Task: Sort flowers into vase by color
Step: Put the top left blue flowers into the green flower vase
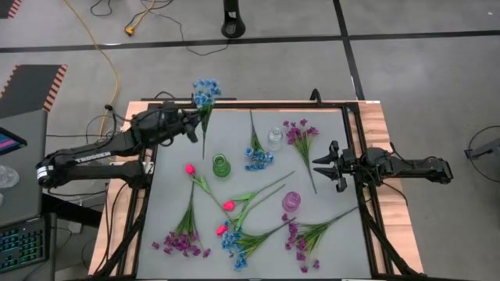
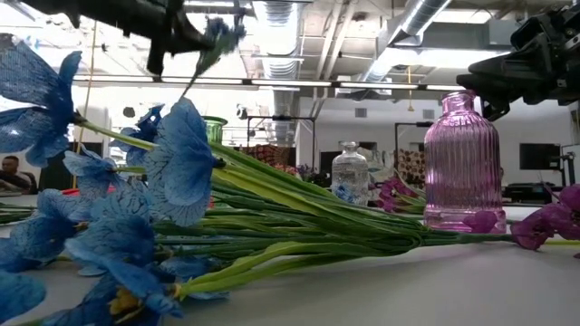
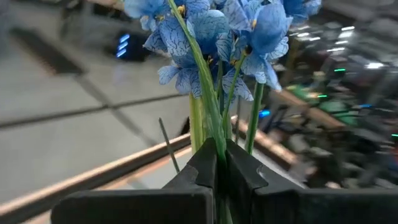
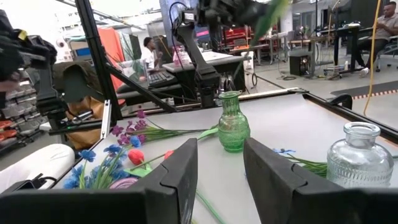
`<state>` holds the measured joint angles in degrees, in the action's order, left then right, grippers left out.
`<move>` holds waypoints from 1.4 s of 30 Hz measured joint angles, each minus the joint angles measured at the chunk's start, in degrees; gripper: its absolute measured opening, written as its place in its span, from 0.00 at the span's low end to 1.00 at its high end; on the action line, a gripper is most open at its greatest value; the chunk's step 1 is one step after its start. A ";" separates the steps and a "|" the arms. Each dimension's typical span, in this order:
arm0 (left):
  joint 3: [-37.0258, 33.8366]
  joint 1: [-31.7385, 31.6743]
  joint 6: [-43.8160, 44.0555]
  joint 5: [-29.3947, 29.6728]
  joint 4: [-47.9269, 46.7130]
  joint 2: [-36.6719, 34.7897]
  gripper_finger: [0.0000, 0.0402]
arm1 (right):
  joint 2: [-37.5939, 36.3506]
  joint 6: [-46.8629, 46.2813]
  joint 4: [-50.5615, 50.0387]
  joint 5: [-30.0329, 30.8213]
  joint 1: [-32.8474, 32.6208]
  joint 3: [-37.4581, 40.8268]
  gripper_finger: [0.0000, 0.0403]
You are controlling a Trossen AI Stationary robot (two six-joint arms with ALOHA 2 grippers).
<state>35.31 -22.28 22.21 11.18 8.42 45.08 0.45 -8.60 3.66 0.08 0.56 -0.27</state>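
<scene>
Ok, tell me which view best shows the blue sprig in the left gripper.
Left wrist view: the left gripper pinches the blue sprig up close. High view shows it small; low view only partly, at the top; right wrist view just a green blur.

- left claw (image 1: 190, 125) is raised over the tabletop's far left corner, fingers clamped tight together
- right claw (image 1: 319, 165) hangs at the right edge, fingers parted, nothing between them
</scene>
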 joint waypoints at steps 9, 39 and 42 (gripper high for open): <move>0.04 9.90 -7.40 2.33 10.67 2.89 0.00 | 0.00 0.00 0.01 0.02 0.00 -0.01 0.39; -20.64 21.78 -22.35 13.31 54.34 13.18 0.00 | 0.02 -0.02 0.00 0.00 0.00 0.00 0.39; -21.89 21.78 -21.57 13.23 53.75 13.35 0.00 | 0.01 -0.03 0.02 0.04 0.00 -0.02 0.39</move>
<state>13.42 -0.49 0.64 24.41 62.17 58.42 0.46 -8.63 3.68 0.12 0.56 -0.29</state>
